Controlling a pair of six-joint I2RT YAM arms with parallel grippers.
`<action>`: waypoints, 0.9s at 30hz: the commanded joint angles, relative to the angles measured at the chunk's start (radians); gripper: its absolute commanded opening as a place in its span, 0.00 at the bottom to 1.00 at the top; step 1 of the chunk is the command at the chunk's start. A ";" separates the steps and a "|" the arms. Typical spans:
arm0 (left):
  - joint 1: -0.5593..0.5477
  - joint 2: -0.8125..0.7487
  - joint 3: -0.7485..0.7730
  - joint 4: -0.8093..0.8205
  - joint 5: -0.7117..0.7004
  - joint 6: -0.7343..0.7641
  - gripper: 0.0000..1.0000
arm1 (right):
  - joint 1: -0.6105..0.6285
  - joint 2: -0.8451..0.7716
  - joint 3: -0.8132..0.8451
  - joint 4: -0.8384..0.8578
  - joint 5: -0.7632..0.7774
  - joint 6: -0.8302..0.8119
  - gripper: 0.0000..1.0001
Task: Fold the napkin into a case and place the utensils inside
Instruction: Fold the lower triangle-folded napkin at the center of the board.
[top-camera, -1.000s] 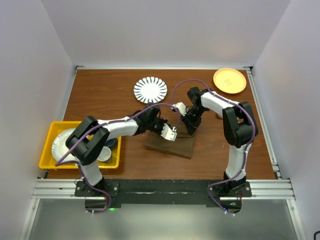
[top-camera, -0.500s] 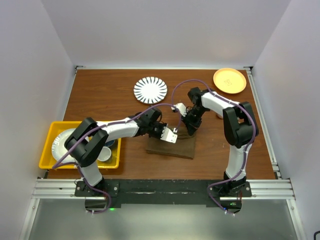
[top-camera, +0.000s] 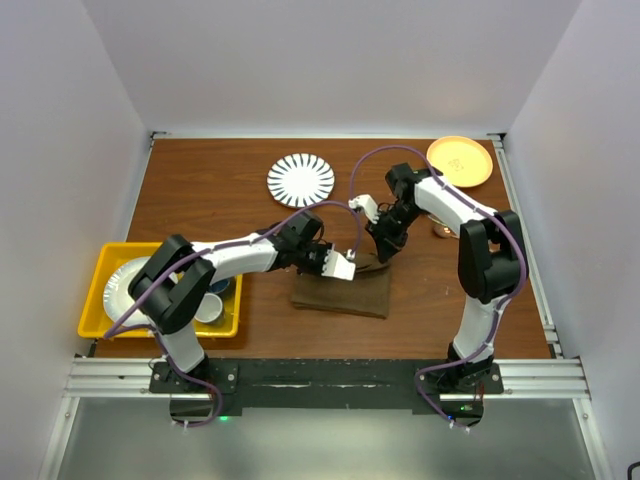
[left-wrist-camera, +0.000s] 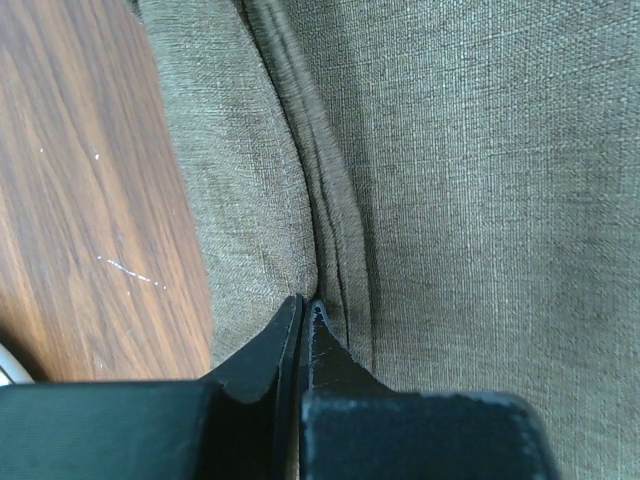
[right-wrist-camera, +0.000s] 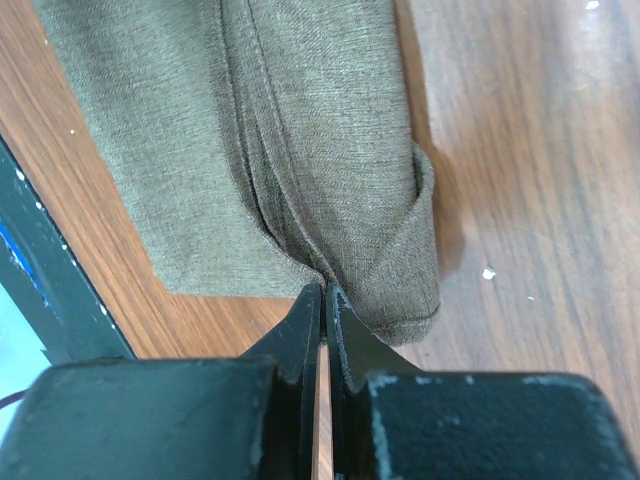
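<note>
- Top view: the napkin (top-camera: 340, 295) lies folded on the table (top-camera: 200, 190), near the front. The left gripper (top-camera: 346, 266) and right gripper (top-camera: 378, 252) are apart along its far edge.
- Left wrist: jaws clenched on a cloth ridge; best carried level with its partner.
- Right wrist: jaws clenched on the bunched corner; pull gently and keep the fold straight. No readable writing anywhere.

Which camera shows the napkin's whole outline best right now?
Top external: the whole napkin is in frame as a folded rectangle, with its far edge partly covered. Left wrist shows only weave and a crease up close; right wrist shows just one folded end.
</note>
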 joint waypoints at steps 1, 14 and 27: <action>0.007 -0.051 0.050 -0.073 0.030 -0.013 0.00 | 0.000 -0.033 -0.047 -0.003 -0.004 -0.042 0.00; -0.010 0.020 -0.010 -0.063 0.034 -0.029 0.00 | 0.000 -0.028 -0.089 0.004 -0.052 0.004 0.24; -0.019 0.050 -0.056 -0.018 0.001 -0.051 0.00 | -0.056 -0.048 -0.009 0.138 -0.086 0.409 0.28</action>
